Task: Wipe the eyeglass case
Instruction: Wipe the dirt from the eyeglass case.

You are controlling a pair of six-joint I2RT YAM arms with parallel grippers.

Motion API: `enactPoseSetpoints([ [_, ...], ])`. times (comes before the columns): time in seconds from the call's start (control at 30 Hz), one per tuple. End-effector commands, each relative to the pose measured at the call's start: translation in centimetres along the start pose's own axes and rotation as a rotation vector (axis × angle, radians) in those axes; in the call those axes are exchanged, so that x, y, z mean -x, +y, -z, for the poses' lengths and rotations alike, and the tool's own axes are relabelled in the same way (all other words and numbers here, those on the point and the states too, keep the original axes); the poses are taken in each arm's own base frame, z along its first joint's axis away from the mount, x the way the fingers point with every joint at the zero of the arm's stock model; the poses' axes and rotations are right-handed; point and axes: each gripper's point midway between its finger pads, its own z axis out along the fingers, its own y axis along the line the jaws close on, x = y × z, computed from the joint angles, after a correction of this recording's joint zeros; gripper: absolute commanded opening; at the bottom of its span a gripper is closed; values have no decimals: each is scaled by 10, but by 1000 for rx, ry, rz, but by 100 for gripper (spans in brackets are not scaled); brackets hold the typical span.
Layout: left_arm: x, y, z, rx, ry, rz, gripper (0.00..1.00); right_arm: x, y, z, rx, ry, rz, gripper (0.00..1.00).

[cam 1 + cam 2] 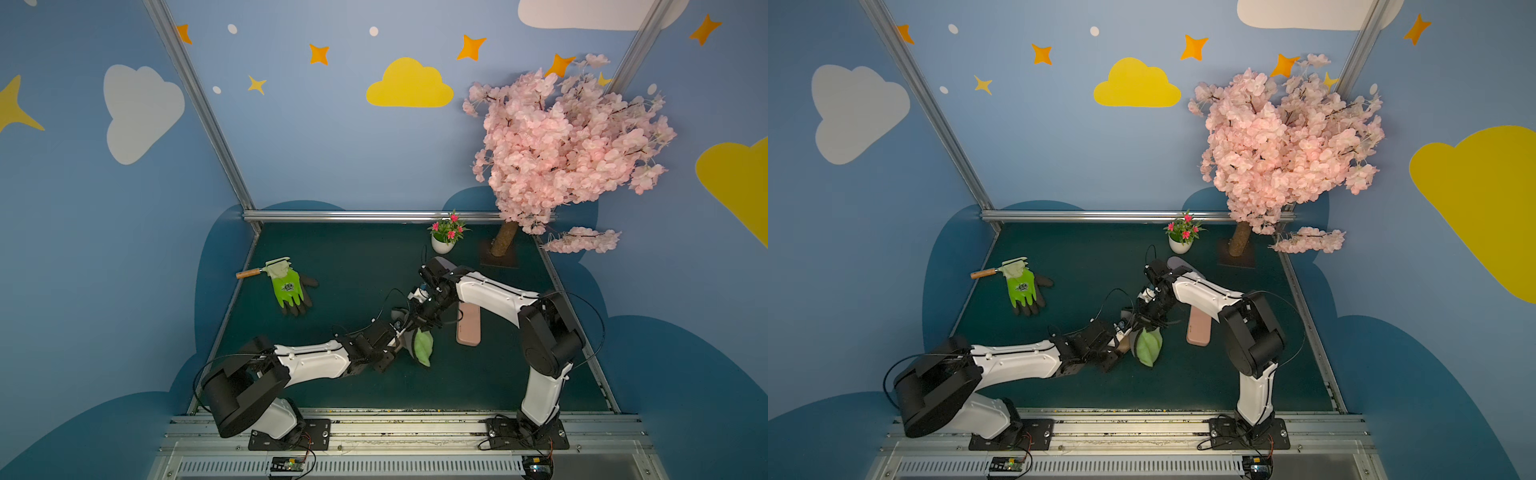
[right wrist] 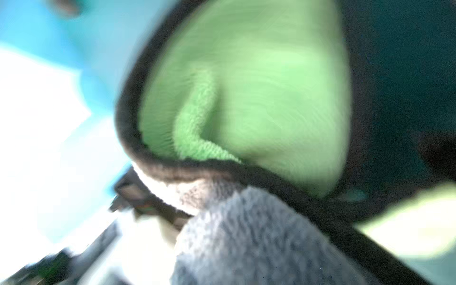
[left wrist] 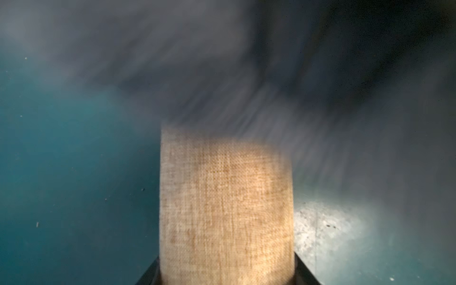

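The eyeglass case (image 3: 225,202) is a tan, woven-textured body held between the jaws of my left gripper (image 1: 1120,337), which is shut on it. In a top view only a tan sliver of the case (image 1: 1124,347) shows at the gripper's tip. A cloth (image 1: 423,347), pale green on one side and grey on the other, hangs over the case's far end. My right gripper (image 1: 415,322) comes down from above, shut on the cloth (image 2: 259,98). Grey pile fills the space at its jaws. Both wrist views are blurred.
A pink oblong object (image 1: 468,328) lies on the green mat just right of the grippers. A green and black glove (image 1: 289,286) with a small trowel (image 1: 248,273) lies at the left. A white flower pot (image 1: 444,243) and a pink blossom tree (image 1: 561,145) stand at the back right.
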Motion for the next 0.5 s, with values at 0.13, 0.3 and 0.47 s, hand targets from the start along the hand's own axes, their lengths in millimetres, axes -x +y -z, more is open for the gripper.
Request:
enactPoseSetpoints([
  [0.13, 9, -5, 6, -17, -57, -21, 3, 7, -34, -27, 144, 84, -217, 0],
  [0.3, 6, -6, 5, -23, -54, -25, 3, 9, -139, 18, -356, -4, -200, 0],
  [0.47, 0, -8, 1, -20, -29, -52, 3, 19, -124, 61, -497, -93, -32, 0],
])
